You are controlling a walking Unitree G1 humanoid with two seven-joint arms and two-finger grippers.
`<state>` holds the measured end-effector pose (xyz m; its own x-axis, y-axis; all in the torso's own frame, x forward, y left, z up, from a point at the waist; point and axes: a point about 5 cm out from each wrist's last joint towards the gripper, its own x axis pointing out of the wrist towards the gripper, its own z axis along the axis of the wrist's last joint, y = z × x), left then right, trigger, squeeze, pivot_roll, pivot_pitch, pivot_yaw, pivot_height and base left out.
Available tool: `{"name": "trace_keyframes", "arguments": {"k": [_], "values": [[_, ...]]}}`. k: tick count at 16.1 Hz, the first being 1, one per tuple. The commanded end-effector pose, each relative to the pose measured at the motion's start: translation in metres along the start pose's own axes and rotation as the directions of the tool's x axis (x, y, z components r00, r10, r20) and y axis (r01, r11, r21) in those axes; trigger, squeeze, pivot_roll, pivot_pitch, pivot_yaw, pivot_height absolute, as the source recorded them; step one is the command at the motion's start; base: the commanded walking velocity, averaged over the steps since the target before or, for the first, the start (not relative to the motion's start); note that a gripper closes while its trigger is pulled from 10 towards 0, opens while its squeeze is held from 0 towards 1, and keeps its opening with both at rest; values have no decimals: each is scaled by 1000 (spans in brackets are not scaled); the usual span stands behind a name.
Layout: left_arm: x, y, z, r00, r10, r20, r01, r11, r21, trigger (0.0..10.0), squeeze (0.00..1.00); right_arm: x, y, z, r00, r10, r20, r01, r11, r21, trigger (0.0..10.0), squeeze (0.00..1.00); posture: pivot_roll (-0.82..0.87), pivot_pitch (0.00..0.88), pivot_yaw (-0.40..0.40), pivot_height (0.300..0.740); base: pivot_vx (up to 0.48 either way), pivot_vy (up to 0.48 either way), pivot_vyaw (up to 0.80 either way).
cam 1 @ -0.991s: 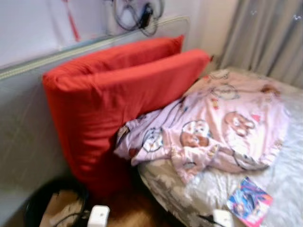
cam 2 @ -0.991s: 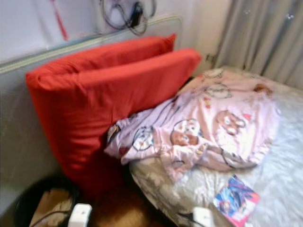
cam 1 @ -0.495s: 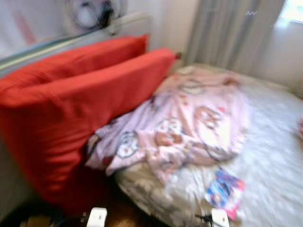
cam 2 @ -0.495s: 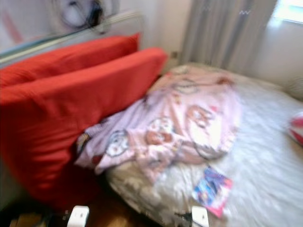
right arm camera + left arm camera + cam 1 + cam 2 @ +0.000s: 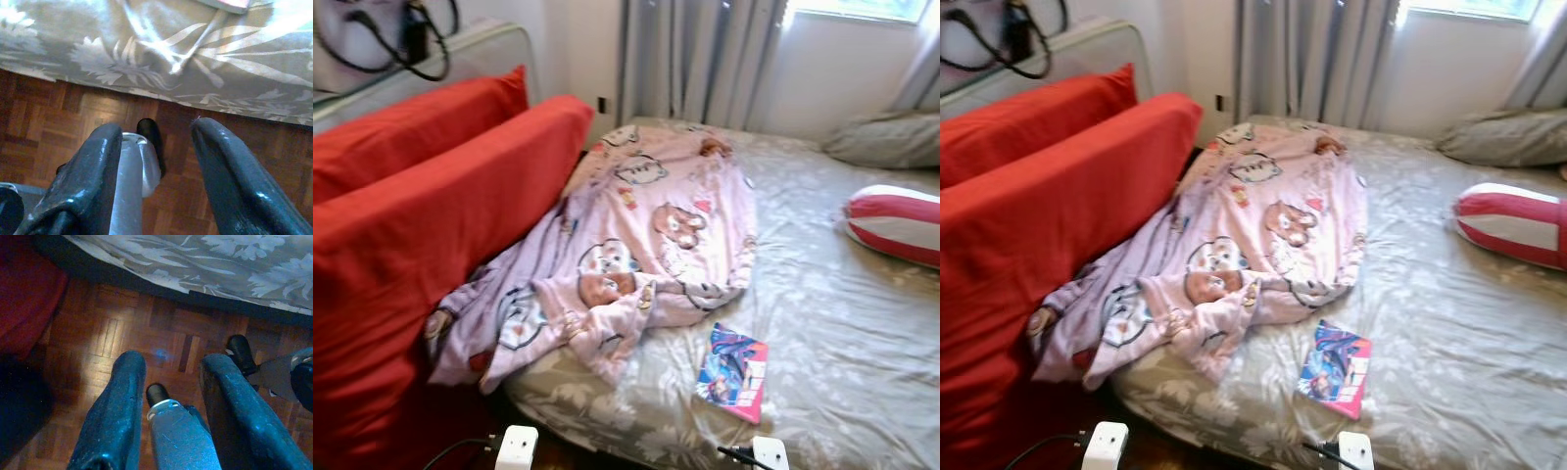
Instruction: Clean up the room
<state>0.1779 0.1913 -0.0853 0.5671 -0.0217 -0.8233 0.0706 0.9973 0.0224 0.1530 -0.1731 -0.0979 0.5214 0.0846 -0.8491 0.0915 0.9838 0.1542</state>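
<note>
A crumpled pink cartoon-print blanket (image 5: 646, 235) lies across the left part of a bed with a grey floral sheet (image 5: 842, 333). A colourful book (image 5: 733, 371) rests flat on the sheet near the bed's front edge. Two big red cushions (image 5: 431, 215) lean against the wall on the left, touching the blanket. Both arms hang low by the bed's edge. My left gripper (image 5: 171, 362) is open above the parquet floor, nothing between its fingers. My right gripper (image 5: 156, 128) is open too, just below the sheet's overhang.
A red-and-white striped pillow (image 5: 896, 223) and a grey pillow (image 5: 886, 140) lie at the bed's far right. Grey curtains (image 5: 700, 59) hang behind the bed. Black cables (image 5: 401, 39) hang on the wall above the cushions. Brown parquet floor (image 5: 112, 333) runs along the bed.
The camera has swung right and the blur has cleared. More of the bed, the striped pillow and the window now show. The blanket, book and cushions lie as before.
</note>
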Motion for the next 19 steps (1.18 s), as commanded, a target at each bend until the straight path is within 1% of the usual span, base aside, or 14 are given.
{"name": "trace_keyframes", "arguments": {"k": [1,15,16,19], "values": [[0,-1,-3,1000,-5,-16,5,1000,11,10000,0,0,-1,1,1000,-5,-3,5,1000,-6,10000,0,7,0,-13,740,0,0,-688],[0,0,-1,1000,-1,-9,1,1000,0,10000,0,0,-1,2,1000,-2,-5,2,1000,-10,10000,0,7,0,-12,740,0,0,-686],[0,0,-1,1000,0,-8,0,1000,1,10000,0,0,0,2,1000,-5,8,5,1000,5,10000,0,6,0,-10,740,0,0,-669],[0,2,2,1000,3,3,-3,1000,8,10000,0,0,0,3,1000,-6,21,6,1000,8,10000,0,5,0,-9,740,0,0,0]]}}
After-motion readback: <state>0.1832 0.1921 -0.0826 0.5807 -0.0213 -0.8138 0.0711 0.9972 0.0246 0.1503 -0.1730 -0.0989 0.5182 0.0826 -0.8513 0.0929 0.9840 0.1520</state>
